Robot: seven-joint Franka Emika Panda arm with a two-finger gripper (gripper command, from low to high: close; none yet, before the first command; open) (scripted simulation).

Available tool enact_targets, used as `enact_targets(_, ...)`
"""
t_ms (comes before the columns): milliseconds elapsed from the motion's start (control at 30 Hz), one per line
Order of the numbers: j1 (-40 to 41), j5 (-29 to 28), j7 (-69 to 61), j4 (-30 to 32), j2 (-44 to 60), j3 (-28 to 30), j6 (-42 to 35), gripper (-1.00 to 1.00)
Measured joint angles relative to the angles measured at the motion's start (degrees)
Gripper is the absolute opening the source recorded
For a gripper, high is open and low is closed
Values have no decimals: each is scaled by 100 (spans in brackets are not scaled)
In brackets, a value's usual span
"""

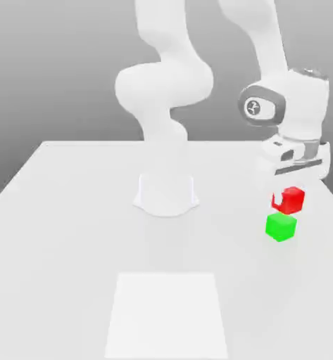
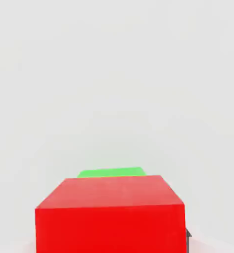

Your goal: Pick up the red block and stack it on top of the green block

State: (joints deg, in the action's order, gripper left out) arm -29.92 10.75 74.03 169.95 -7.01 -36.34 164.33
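White tabletop (image 1: 70, 232) – broad, matte, evenly lit. Backdrop (image 1: 56, 63) behind it plain grey, lighter toward top. Brighter white rectangular patch (image 1: 167, 316) on table near front edge – well apart from claw, midway across exterior view. Soft diffuse light, faint shadows.

White table (image 1: 63, 211) w/ green block (image 1: 281, 227) resting on it.

Exterior view faces arm base across table (image 1: 56, 211), hand view close, both share red block (image 1: 291, 200)

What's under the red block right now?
The red block, held in the tool, hangs above the green block. In the hand view, a green strip shows; the rest is covered.
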Motion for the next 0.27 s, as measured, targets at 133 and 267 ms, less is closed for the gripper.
enact_targets(133,176,-387,268,8,298,-65,257,-100)
enact_targets(267,333,-924,648,16,604,-46,510,-100)
